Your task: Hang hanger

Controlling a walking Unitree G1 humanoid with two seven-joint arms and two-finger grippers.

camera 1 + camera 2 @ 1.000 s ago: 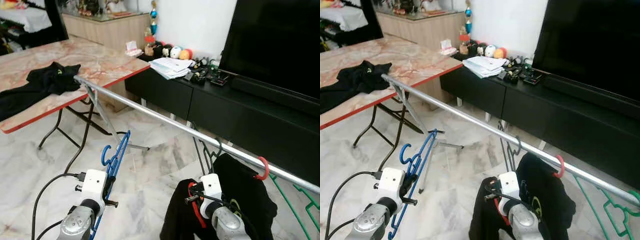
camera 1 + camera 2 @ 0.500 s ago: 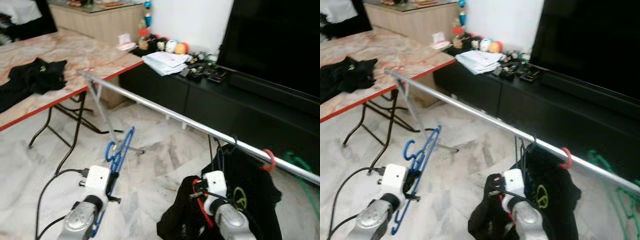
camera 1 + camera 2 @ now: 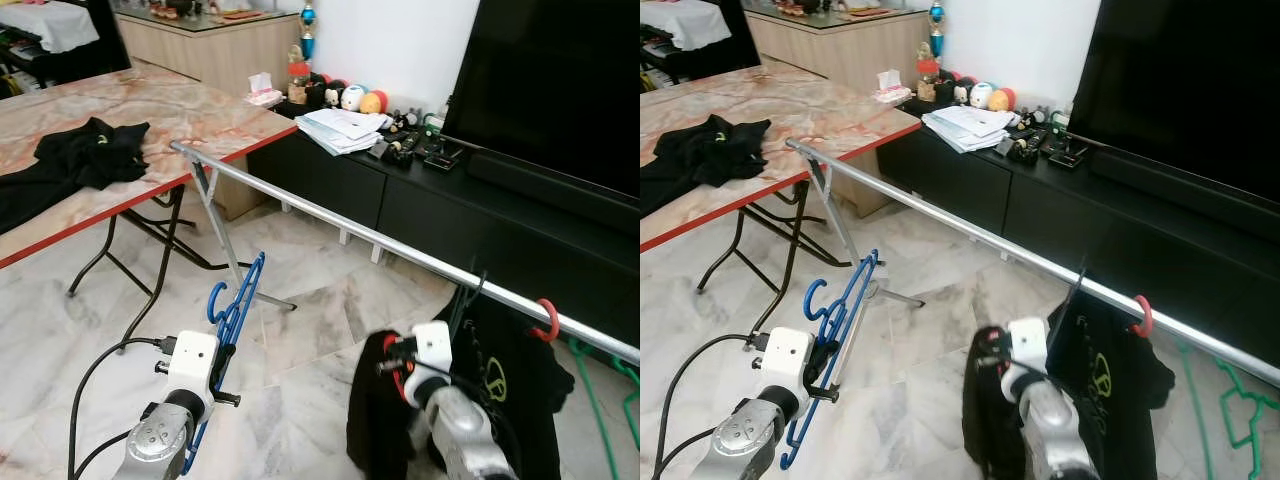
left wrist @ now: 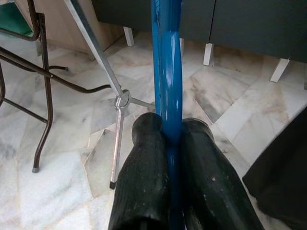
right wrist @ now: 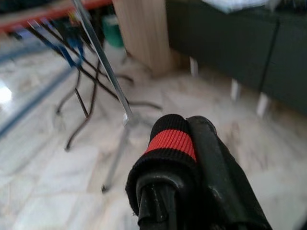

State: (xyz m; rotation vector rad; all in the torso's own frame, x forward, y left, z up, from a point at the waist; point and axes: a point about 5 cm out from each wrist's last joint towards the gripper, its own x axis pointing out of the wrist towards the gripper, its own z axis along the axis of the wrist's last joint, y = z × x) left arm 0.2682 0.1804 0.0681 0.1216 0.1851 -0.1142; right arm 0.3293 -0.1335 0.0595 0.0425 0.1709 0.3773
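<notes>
Marble floor, silver rail [image 3: 400, 250] crossing ahead. Our left gripper [image 4: 173, 143] is clamped on the blue hanger [image 3: 233, 310], hook up, below the rail; our right gripper [image 5: 184, 139] pinches black cloth [image 5: 165, 163].

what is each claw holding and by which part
Left claw pinches the blue plastic hanger by its shoulder. Right claw grips black fabric with a red band.
</notes>
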